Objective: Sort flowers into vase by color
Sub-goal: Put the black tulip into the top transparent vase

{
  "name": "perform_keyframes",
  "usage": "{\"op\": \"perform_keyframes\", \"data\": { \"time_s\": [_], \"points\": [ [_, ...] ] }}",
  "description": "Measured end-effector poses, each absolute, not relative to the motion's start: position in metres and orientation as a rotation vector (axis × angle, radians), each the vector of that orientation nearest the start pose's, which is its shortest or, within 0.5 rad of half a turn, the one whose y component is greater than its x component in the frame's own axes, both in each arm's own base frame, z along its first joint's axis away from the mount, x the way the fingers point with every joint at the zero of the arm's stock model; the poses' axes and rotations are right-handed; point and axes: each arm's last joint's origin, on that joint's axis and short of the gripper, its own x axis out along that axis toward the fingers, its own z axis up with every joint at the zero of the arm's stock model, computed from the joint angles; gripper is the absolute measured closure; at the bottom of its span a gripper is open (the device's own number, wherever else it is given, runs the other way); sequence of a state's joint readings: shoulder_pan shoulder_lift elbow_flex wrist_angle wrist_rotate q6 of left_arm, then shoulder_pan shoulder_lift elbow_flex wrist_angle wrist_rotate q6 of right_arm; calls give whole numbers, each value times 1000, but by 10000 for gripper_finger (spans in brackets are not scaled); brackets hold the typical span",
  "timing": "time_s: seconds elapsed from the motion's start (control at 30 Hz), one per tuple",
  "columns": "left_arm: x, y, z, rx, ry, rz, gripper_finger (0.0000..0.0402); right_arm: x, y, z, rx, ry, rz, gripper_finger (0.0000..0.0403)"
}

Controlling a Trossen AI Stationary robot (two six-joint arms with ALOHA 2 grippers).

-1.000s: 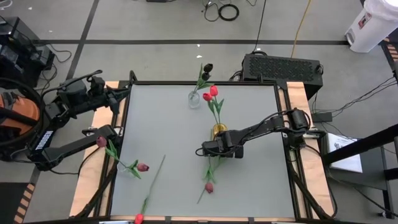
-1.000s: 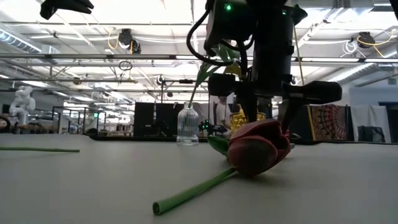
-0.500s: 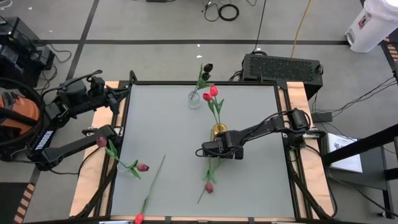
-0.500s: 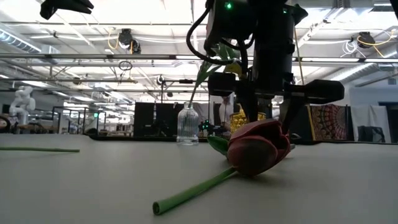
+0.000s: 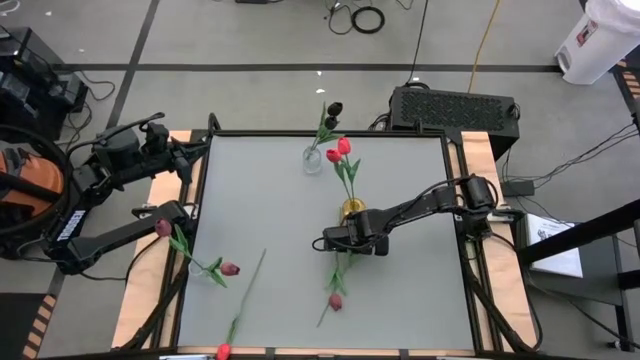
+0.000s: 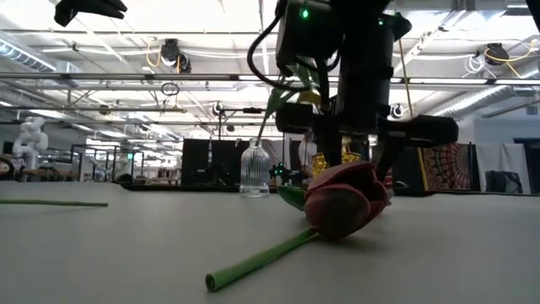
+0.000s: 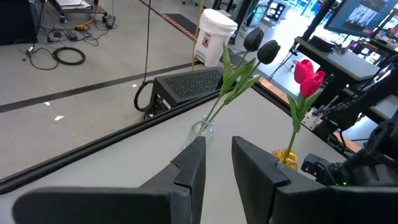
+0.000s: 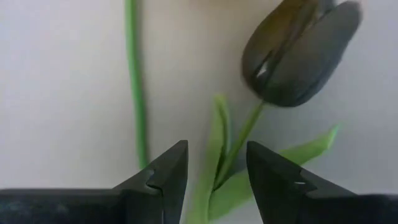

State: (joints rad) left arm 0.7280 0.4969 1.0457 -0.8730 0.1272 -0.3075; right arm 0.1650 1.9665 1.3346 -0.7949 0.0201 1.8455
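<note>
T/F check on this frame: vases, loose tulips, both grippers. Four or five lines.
1. The clear glass vase holds black-headed tulips. True.
2. The yellow vase holds red tulips. True.
3. The right gripper carries a tulip in the air. False: its fingers stand open over a dark-headed tulip lying on the table.
4. The left gripper is over the table's middle. False: it waits by the left edge.

We lose the red tulip at the high view's bottom edge; the right arm partly hides the yellow vase.
</note>
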Motion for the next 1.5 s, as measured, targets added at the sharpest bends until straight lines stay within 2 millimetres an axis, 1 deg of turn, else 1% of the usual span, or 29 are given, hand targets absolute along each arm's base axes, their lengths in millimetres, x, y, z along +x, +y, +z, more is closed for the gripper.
{"op": "perform_keyframes", "data": {
  "time_s": [0.53, 0.7, 1.03, 1.17, 1.5],
  "points": [
    [45, 35, 378, -433, 206, 639, 317, 362, 60, 156, 1355, 1067, -1190, 248],
    [45, 35, 378, -433, 206, 639, 317, 362, 60, 151, 1348, 1075, -1200, 248],
    [45, 35, 378, -438, 207, 616, 317, 363, 60, 150, 1345, 1073, -1200, 251],
    [45, 35, 378, -438, 207, 616, 317, 363, 60, 150, 1341, 1076, -1196, 276],
    [45, 35, 378, -441, 206, 613, 317, 363, 61, 150, 1335, 1105, -1172, 374]
  ]
}}
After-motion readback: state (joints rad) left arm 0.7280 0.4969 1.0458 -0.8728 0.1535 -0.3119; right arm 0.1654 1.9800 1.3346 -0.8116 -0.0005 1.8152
